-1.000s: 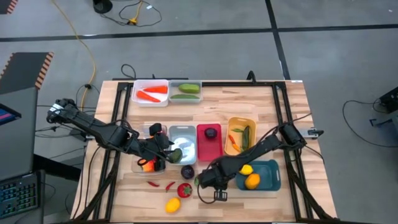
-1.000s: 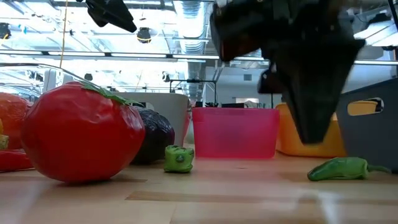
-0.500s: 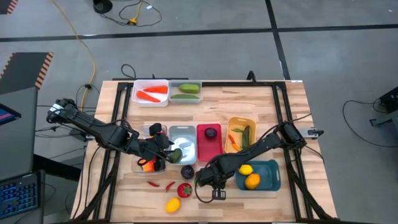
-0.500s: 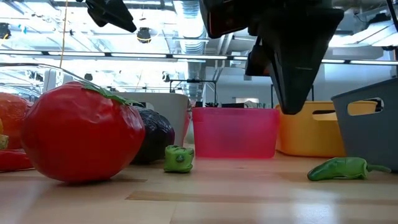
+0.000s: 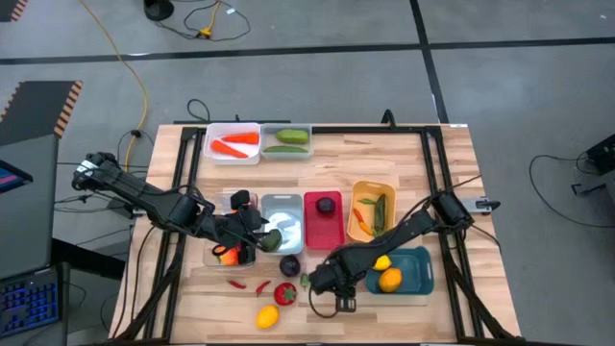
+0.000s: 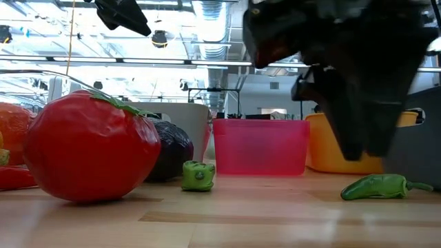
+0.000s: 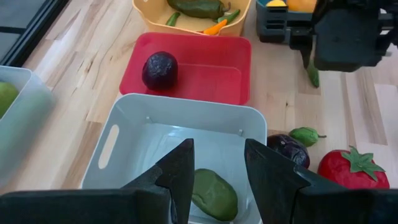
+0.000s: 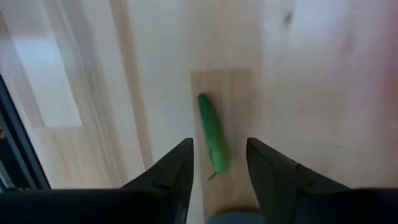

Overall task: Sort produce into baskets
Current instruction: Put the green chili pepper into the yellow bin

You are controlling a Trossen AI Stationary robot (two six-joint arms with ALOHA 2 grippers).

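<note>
A pale wooden surface point(image 5: 404, 163) carries seven bins: white point(image 5: 233, 143) and clear point(image 5: 286, 141) at the far edge, then clear point(image 5: 234, 252), grey point(image 5: 283, 220), red point(image 5: 324, 220), yellow point(image 5: 372, 207) and teal point(image 5: 404, 272). Loose on it lie a tomato point(image 5: 285, 293), lemon point(image 5: 267, 315), plum point(image 5: 289, 265), red chilies point(image 5: 248, 285) and two green chilies point(image 6: 380, 186).

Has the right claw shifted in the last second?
Yes. In the high view the right claw has slid slightly toward the teal plastic bin; it hangs open above a small green chili.

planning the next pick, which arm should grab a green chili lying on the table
Right. Its open tool hangs directly above the green chili, fingers either side. The left tool is over the grey bin, open above a green piece.
</note>
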